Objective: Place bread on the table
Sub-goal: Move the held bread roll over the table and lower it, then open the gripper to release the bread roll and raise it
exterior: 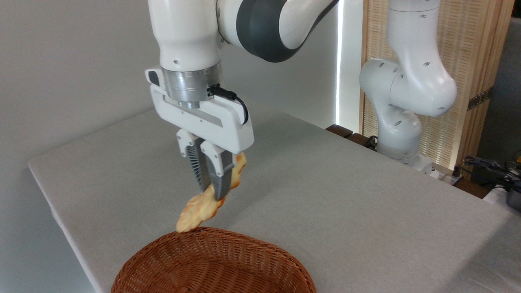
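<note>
My gripper (211,191) is shut on the bread (198,211), a golden-yellow scored loaf. The loaf hangs tilted in the air, its lower tip near the far rim of the wicker basket and its upper end showing behind the fingers (222,179). It is held above the grey-beige table (325,195), just past the basket's back edge. The middle of the loaf is hidden by the fingers.
A brown oval wicker basket (211,264) stands at the table's front edge; what shows of its inside holds nothing. A second white robot arm stands at the right behind the table. Cables and dark objects (496,171) lie at the far right.
</note>
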Action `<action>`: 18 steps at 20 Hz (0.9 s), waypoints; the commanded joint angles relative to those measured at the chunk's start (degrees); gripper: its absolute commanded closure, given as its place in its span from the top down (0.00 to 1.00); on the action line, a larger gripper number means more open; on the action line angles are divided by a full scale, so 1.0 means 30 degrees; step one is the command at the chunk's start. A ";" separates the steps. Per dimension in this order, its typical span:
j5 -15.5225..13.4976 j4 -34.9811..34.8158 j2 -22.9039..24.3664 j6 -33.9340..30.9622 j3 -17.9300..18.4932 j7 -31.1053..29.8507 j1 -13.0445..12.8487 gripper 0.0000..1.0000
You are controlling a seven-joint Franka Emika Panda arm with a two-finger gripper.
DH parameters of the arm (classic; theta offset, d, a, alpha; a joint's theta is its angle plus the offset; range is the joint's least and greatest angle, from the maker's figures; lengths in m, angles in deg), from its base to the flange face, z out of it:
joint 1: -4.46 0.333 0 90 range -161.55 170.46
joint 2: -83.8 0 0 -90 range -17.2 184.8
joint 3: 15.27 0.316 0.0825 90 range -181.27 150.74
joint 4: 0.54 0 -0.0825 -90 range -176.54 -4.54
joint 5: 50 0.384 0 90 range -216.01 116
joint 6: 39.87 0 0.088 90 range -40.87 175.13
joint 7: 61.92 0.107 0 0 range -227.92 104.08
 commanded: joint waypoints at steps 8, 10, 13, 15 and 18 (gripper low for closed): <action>-0.0073 -0.2566 0.0570 -0.0569 -0.0619 0.0402 -0.0731 1.00; -0.0073 -0.2595 0.0424 -0.0569 -0.0619 0.0402 -0.0731 1.00; -0.0073 -0.2566 0.0394 -0.0569 -0.0619 0.0431 -0.0731 1.00; -0.0073 -0.2566 0.0394 -0.0569 -0.0619 0.0431 -0.0760 1.00; -0.0015 -0.2275 0.0627 -0.0452 -0.0619 0.0606 -0.0731 1.00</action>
